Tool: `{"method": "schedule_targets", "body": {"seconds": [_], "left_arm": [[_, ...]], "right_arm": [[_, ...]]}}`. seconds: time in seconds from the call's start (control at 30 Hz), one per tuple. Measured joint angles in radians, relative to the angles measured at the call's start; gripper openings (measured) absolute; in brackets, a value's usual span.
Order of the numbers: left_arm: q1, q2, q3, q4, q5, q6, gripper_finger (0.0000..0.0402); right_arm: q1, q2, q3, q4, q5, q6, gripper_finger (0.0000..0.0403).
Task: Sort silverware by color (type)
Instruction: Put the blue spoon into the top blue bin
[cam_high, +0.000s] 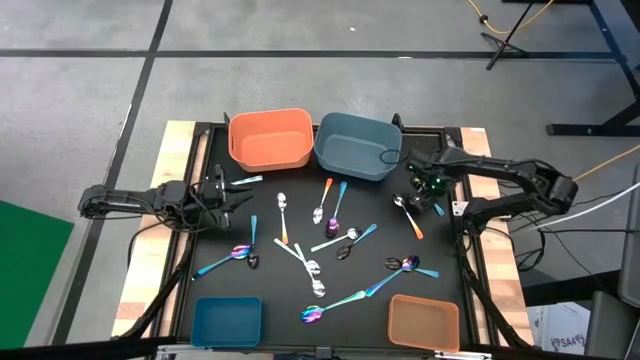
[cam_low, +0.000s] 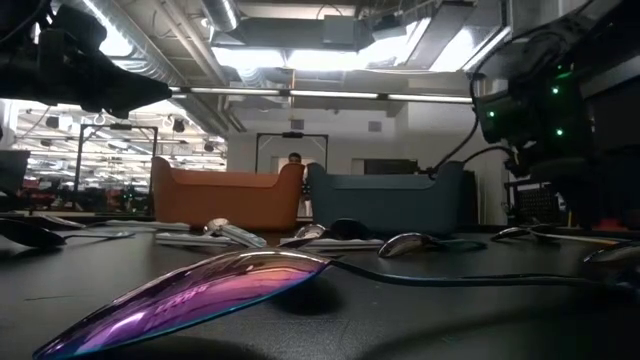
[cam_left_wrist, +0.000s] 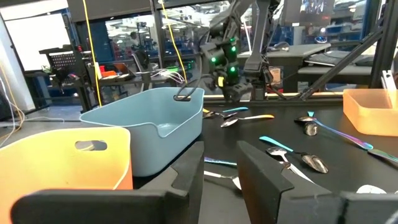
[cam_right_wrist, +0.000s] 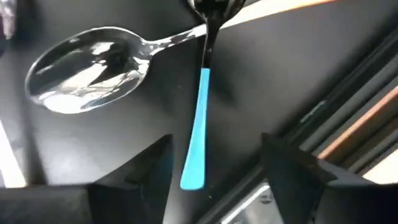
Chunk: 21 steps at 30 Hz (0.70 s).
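Black table (cam_high: 200, 250), spoons scattered below the big blue bin (cam_high: 357, 146): right gripper (cam_high: 424, 190) hangs fingers spread beside that bin's right corner, teal-handled spoon (cam_right_wrist: 198, 134) lengthwise between them (left gripper (cam_high: 222, 187) farther off, grip state unclear)

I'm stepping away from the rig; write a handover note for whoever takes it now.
Right end effector: open, hovering over a silver spoon and a teal-handled spoon near the blue bin.
Left end effector: at the table's left, near the orange bin; holds nothing visible.
Spoons lie scattered mid-table.
Done: both small bins look empty; large bins unclear.
Left: nearly all sorting.
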Motion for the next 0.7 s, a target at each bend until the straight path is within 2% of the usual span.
{"method": "schedule_targets", "body": {"seconds": [0.23,0.7], "left_arm": [[0.000,0.000,0.000,0.000,0.000,0.000,0.0089],[0.000,0.000,0.000,0.000,0.000,0.000,0.0089]], "right_arm": [[-0.001,0.005,-0.011,0.058,0.030,0.030,0.0224],[-0.001,0.032,-0.038,0.106,0.004,0.030,0.0224]]}}
